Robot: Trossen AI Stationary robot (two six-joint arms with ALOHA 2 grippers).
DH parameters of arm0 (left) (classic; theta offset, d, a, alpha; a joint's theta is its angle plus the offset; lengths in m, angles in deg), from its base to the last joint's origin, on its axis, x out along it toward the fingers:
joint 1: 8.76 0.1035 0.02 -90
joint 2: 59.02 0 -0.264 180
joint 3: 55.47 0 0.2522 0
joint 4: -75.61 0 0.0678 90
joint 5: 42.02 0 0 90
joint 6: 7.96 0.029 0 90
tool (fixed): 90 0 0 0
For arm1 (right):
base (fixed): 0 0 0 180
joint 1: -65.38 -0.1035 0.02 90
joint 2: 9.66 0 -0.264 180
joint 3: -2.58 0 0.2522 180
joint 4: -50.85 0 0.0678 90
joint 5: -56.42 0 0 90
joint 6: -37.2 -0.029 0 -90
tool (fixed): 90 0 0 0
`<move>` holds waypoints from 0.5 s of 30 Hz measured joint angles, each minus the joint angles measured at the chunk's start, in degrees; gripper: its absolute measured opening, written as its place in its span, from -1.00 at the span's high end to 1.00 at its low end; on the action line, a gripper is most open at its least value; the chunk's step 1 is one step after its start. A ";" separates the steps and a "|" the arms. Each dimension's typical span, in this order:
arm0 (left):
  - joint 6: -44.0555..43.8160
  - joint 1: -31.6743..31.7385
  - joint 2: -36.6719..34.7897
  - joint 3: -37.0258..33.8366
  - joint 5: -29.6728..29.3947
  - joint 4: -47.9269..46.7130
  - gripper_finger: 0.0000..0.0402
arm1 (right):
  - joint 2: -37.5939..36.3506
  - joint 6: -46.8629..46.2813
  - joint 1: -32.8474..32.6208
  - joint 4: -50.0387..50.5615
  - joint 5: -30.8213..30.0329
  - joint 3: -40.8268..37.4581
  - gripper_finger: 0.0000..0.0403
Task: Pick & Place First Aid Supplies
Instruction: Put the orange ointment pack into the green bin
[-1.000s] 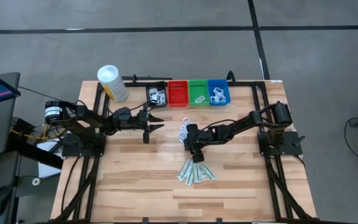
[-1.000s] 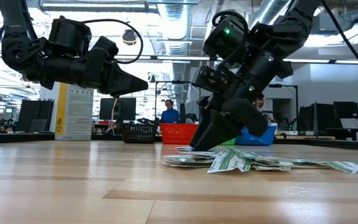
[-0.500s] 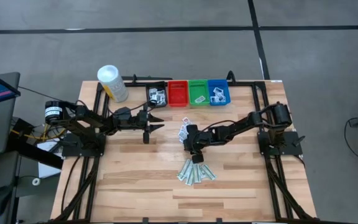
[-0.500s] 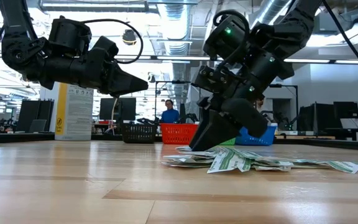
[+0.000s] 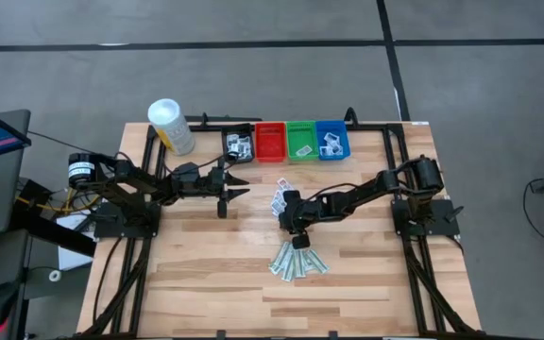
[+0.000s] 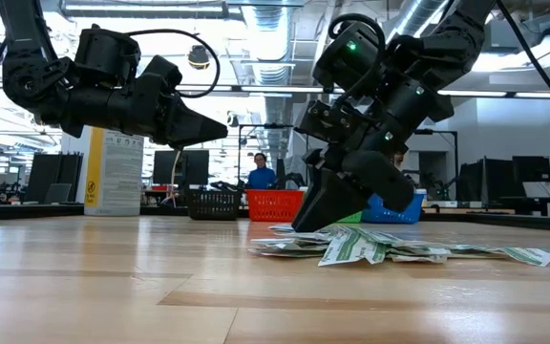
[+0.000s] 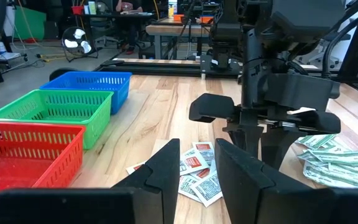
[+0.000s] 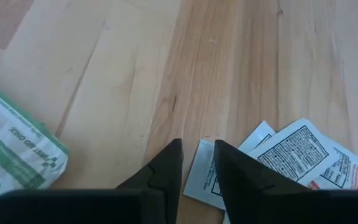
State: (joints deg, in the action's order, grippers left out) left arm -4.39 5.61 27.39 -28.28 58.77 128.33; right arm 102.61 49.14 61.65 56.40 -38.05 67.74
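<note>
The right gripper [image 5: 292,227] is tipped steeply down at mid-counter, jaws narrowed to a slim gap, its arm stretching off toward 3 o'clock. The left gripper [image 5: 237,186] hovers level toward 10 o'clock, jaws slightly apart.

overhead, table-level, two close wrist views

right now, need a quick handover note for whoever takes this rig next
Right gripper: down at the table on the edge of a white packet, fingers narrowly apart, nothing lifted.
Left gripper: hovering over bare wood, fingers slightly apart, empty.
White packets and green strips lie mid-table.
Done: some packets in the black, green and blue bins.
Left: both piles.
</note>
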 joint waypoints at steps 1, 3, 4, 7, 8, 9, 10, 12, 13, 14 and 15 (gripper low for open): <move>-0.02 0.00 0.00 0.00 0.01 0.00 0.49 | 0.00 -0.01 0.00 0.00 0.00 0.00 0.57; 0.01 0.00 0.00 0.00 0.02 0.00 0.49 | 0.00 -0.74 0.00 -0.01 0.00 -0.02 0.61; -0.01 0.00 0.00 0.00 0.02 0.00 0.49 | 0.00 -1.28 0.03 0.00 0.00 -0.02 0.63; 0.01 0.00 0.00 0.00 0.00 0.00 0.49 | 0.00 -2.28 0.07 0.00 0.00 -0.02 0.69; 0.01 0.00 0.00 0.00 0.01 0.00 0.49 | 0.00 -2.38 0.07 0.00 0.02 -0.02 0.71; 0.01 0.00 0.00 0.00 0.01 0.00 0.49 | 0.00 -2.40 0.07 0.00 0.02 -0.02 0.73; 0.01 0.00 0.00 0.00 0.02 0.00 0.49 | 0.00 -2.40 0.07 0.00 0.03 -0.02 0.75; 0.01 0.00 0.00 0.00 0.00 0.00 0.49 | 0.00 -2.64 0.07 0.01 0.07 -0.02 0.79; 0.01 0.00 0.00 0.00 0.00 0.00 0.49 | 0.00 -2.98 0.07 0.00 0.08 -0.02 0.82; 0.01 0.00 0.00 0.00 -0.01 0.00 0.49 | 0.00 -3.20 0.07 0.01 0.09 -0.02 0.85; 0.01 0.00 0.00 0.00 0.00 0.00 0.49 | 0.00 -3.45 0.07 0.01 0.11 -0.02 0.89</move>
State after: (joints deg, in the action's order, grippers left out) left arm -4.39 5.61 27.39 -28.28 58.77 128.33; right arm 102.61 45.70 61.71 56.41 -37.94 67.72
